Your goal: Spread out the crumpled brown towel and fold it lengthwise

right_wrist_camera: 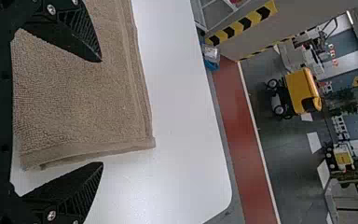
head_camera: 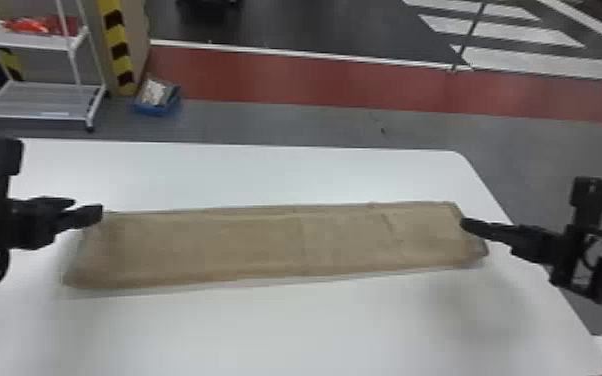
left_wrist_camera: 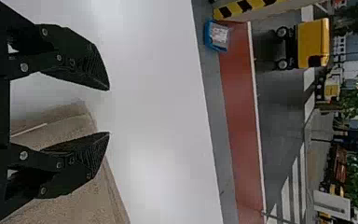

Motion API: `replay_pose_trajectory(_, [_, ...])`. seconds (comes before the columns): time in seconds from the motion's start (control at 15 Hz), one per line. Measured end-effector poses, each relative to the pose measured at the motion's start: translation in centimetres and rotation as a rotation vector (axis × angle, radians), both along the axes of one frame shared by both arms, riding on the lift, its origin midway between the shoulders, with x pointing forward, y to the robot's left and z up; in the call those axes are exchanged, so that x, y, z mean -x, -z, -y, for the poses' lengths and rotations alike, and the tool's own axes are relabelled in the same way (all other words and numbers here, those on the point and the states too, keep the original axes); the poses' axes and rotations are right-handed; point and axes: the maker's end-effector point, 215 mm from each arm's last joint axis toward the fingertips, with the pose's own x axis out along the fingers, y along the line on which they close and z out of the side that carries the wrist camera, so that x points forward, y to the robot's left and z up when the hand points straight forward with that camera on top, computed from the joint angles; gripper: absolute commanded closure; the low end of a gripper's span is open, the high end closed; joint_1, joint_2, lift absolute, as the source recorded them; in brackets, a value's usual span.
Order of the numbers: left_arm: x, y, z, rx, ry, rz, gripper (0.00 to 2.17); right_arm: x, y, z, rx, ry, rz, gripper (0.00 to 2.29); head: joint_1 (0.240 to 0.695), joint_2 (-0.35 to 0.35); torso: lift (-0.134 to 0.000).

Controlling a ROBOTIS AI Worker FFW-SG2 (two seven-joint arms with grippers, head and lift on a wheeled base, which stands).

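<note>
The brown towel (head_camera: 245, 245) lies in a long strip on the table (head_camera: 265, 175). The left gripper (head_camera: 88, 207) is partly open and the right gripper (head_camera: 470, 226) gapes wide near its ends.

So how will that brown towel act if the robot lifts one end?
The towel looks floppy, so it would probably sag; it lies flat with soft creases. Its rough, looped weave suggests it shouldn't be slippery. Layered edges at one end hint the folds might slip apart.
</note>
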Motion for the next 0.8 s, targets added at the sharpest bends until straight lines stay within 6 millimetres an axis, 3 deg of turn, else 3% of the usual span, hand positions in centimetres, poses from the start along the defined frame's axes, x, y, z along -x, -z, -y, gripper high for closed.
replay_pose_trajectory(0.27, [0.8, 1.2, -0.3, 0.018, -0.005, -0.034, 0.47, -0.1, 0.1, -0.4, 0.002, -0.008, -0.001, 0.11, 0.695, -0.179, -0.123])
replay_pose_trajectory(0.8, [0.2, 2.0, 1.9, 0.034, 0.027, -0.041, 0.48, 0.4, 0.0, -0.1, 0.003, -0.006, -0.001, 0.11, 0.695, -0.202, -0.123])
